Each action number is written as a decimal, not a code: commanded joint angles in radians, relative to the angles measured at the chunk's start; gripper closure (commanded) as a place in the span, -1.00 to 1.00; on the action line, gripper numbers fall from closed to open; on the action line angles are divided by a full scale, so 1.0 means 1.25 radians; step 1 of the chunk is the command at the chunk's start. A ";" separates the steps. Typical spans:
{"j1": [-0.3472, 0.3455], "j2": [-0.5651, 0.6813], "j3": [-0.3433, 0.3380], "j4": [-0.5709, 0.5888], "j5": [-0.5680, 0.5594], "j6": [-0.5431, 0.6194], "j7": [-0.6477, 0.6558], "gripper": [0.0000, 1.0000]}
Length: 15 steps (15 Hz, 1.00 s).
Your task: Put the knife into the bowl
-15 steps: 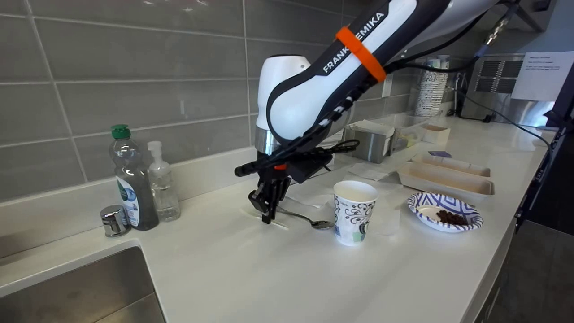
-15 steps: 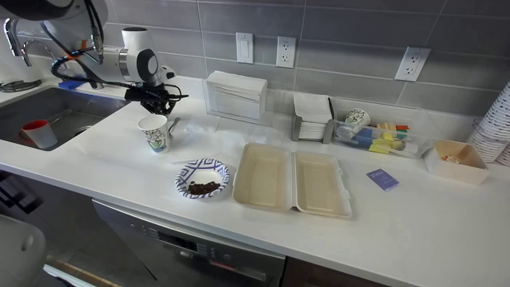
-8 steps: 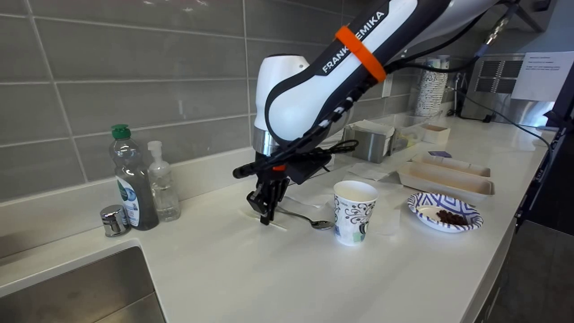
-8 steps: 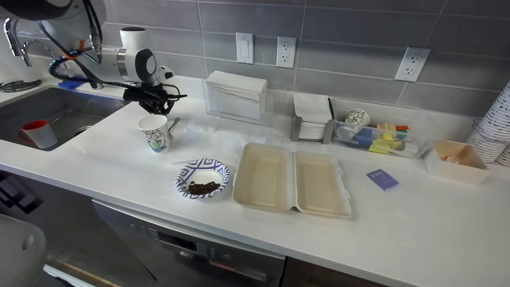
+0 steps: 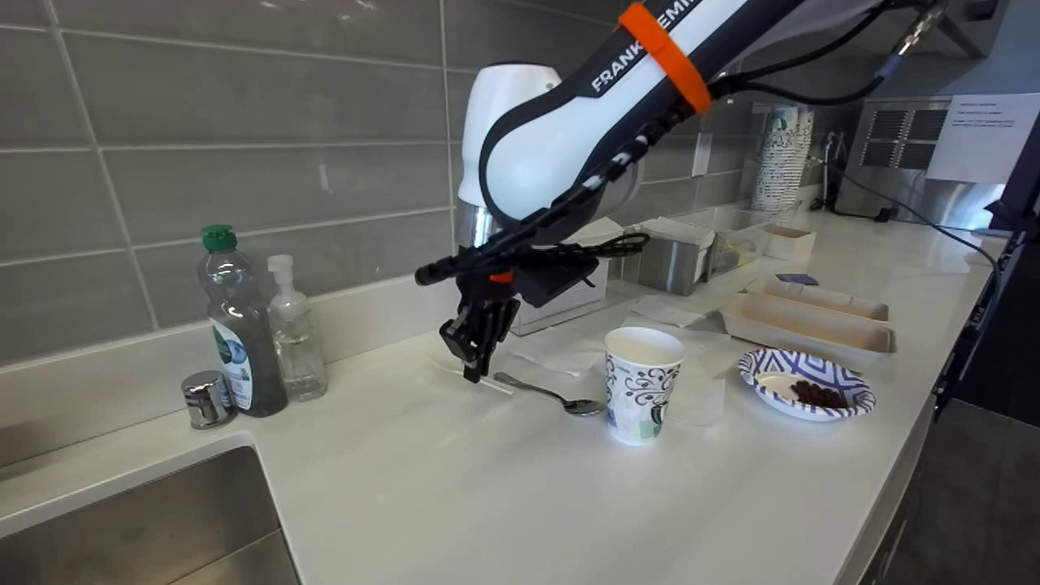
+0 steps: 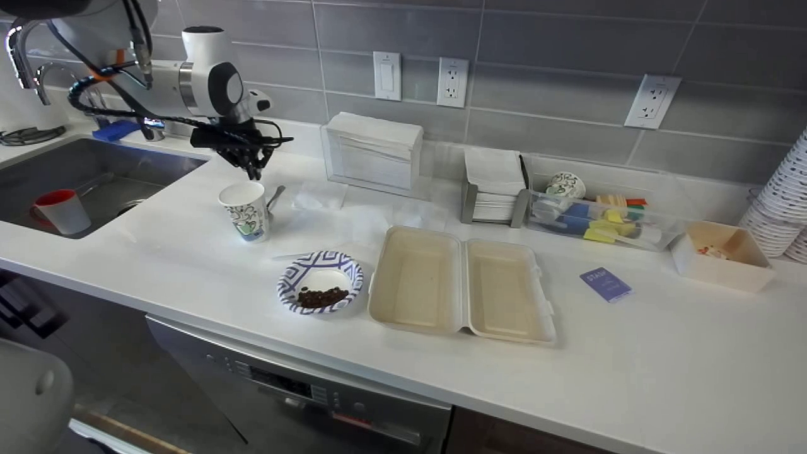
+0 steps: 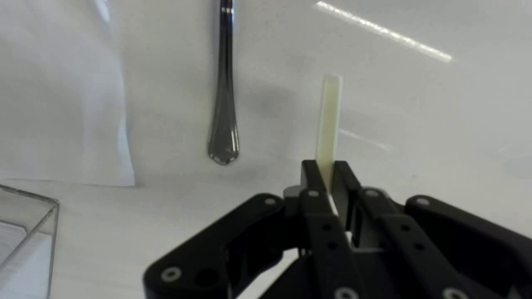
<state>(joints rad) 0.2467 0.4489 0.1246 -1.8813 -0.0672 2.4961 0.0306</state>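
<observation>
Grasping the knife (image 7: pixel 330 112), the gripper (image 7: pixel 326 172) has its fingertips close in on both sides of the pale, flat handle, which juts past them in the wrist view; the other end runs back behind the black fingers, and in an exterior view it is too faint to follow. Whether the knife clears the counter (image 5: pixel 455 504) is hard to tell. Just beside it lies the spoon (image 7: pixel 223 137), its head cut off in the wrist view; an exterior view shows that head by the cup (image 5: pixel 642 390), touching or not I cannot say. The cup stands upright between gripper and bowl (image 5: pixel 760 364). Well apart from the knife, the bowl sits near the counter's front edge with dark bits (image 6: pixel 325 297) inside, a pale stick (image 6: pixel 290 256) partly hidden behind its rim and the box (image 6: pixel 416 277) lying spread just beside it. White counter stretches from the cup to the corner of the sink (image 5: pixel 146 512); by the wall (image 6: pixel 567 110) stands a clear holder (image 7: pixel 56 203), only its corner entering the wrist view. On the arm (image 5: pixel 552 162), "FRANK" and a piece of "EMI" show around an orange band (image 5: pixel 665 58), the rest cut off. The card (image 6: pixel 605 284) reads "STASH", its smaller print blurred. Lettering on the bottle (image 5: pixel 236 357) and the sheet (image 5: pixel 985 138) is too small to read.
</observation>
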 commanded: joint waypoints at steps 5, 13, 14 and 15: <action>0.005 -0.112 -0.016 -0.025 -0.041 -0.090 0.062 0.94; -0.044 -0.262 -0.011 -0.080 -0.010 -0.231 0.044 0.94; -0.050 -0.285 -0.010 -0.092 -0.004 -0.261 0.041 0.94; -0.056 -0.308 -0.011 -0.105 0.001 -0.284 0.042 0.94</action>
<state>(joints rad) 0.2008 0.1686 0.1031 -1.9317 -0.0927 2.2146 0.0816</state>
